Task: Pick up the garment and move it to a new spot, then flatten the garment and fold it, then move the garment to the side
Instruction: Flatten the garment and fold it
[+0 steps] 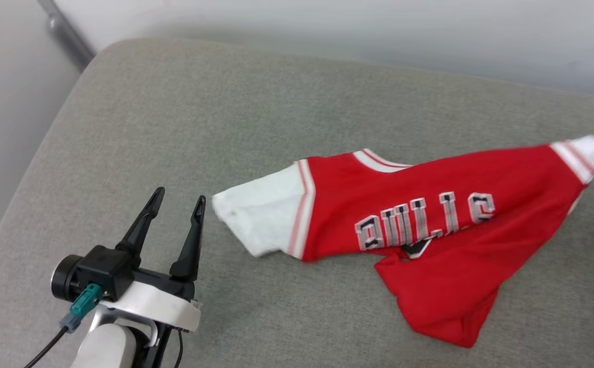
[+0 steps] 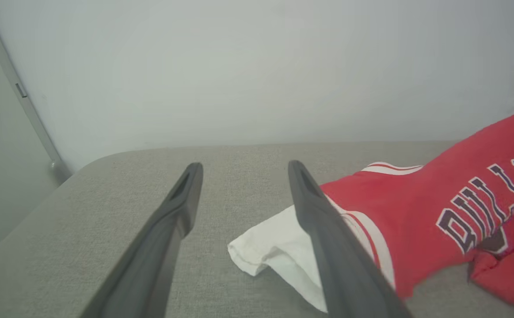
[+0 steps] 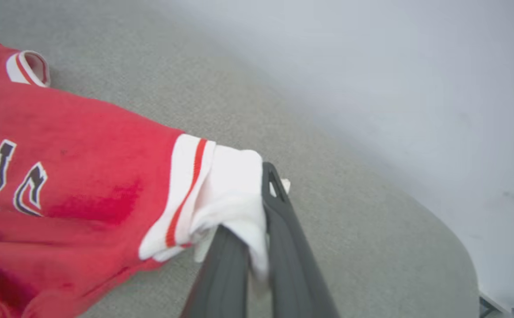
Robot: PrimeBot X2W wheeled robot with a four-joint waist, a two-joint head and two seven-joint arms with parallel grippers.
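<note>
Pinches the shirt (image 1: 429, 214) by one white sleeve (image 3: 234, 190) in closed right jaws, holds left jaws wide apart and empty just beside the other sleeve (image 1: 261, 214), with the shirt rumpled on the cushion's (image 1: 174, 128) right half and bare fabric out to the rounded left corner and far edge.

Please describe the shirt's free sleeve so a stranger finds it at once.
On the grey fabric cushion lies a red jersey shirt. Its free white sleeve lies near the open left hand; the other sleeve is bunched in the shut right hand.
</note>
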